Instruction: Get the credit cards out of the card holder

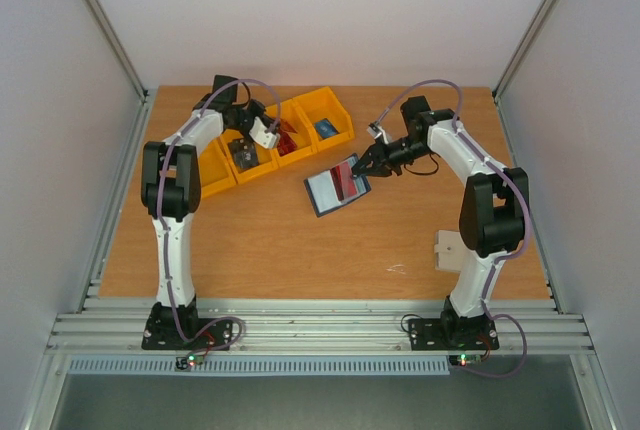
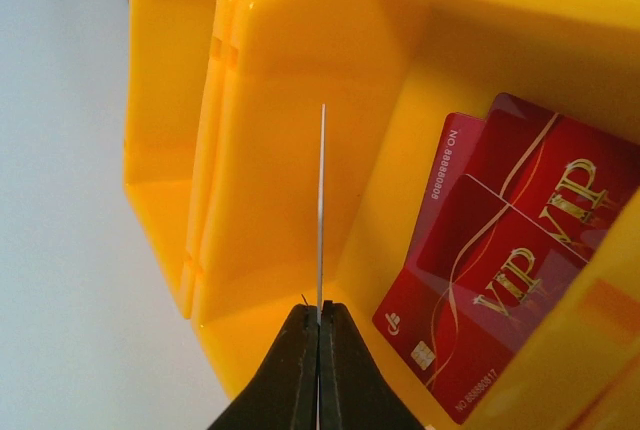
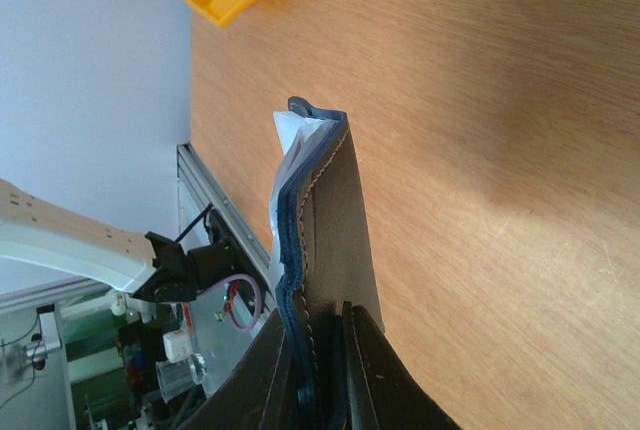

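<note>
Navy card holder [image 1: 335, 188] is held open above the tabletop [image 1: 300, 250], its right edge pinched by the right gripper [image 1: 362, 163].
Closed tight, the left gripper [image 2: 318, 318] holds a thin card [image 2: 321, 210] edge-on over a yellow bin [image 2: 290, 100] at the far side, where three red VIP cards [image 2: 500, 260] lie overlapping. One red card [image 1: 348, 182] shows inside the holder, right of that bin and a little nearer.
</note>
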Tool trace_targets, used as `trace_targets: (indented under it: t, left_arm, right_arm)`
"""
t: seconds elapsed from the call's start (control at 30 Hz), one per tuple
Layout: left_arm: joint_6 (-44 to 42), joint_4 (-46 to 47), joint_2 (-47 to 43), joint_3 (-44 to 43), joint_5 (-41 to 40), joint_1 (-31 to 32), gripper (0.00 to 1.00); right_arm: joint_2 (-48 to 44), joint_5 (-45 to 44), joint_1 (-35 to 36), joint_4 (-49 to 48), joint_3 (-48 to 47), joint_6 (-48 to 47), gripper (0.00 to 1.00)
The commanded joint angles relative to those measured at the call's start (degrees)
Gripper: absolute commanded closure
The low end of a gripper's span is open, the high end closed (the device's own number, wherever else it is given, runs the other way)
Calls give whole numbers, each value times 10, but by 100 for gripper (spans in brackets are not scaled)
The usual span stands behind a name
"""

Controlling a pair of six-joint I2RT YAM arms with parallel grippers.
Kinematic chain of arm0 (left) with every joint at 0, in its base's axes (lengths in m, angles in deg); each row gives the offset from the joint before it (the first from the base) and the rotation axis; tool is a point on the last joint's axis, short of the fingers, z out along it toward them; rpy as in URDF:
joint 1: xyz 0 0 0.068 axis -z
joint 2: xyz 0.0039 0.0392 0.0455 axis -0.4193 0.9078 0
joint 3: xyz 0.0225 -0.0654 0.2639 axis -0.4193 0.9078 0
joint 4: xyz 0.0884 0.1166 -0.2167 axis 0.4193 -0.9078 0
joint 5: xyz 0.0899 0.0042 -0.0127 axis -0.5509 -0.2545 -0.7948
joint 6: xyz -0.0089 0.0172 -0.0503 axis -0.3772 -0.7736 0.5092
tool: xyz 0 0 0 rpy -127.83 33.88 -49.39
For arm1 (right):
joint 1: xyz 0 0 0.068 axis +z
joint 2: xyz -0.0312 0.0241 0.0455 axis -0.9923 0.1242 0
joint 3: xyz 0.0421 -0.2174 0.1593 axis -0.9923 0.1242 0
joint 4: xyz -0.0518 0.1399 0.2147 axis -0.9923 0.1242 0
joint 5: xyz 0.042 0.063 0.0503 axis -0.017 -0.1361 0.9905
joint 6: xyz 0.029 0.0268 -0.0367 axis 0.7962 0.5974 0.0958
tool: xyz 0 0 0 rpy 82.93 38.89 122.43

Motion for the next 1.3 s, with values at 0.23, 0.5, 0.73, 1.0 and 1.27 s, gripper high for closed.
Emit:
trace_targets:
  t: [0.23,0.5,0.73,1.0,1.27]
  left_arm:
    - [-129,-9,11,-19,-3,3,83]
    - [-132,4,-1,-16,3,2,77]
    - [6,206,-64,63,30,6,60]
    - [417,236,-298,198,-4,28,47]
    - [1044,132,-503,265,89,41,49]
  right_arm:
    - [2,12,-4,14,-22,-15,99]
    - [-3,17,-4,17,-27,-17,99]
    - [-26,28,-6,10,-43,-14,99]
    - [-100,71,-7,-124,-12,71,99]
    - [-195,32,-5,-316,77,198,99]
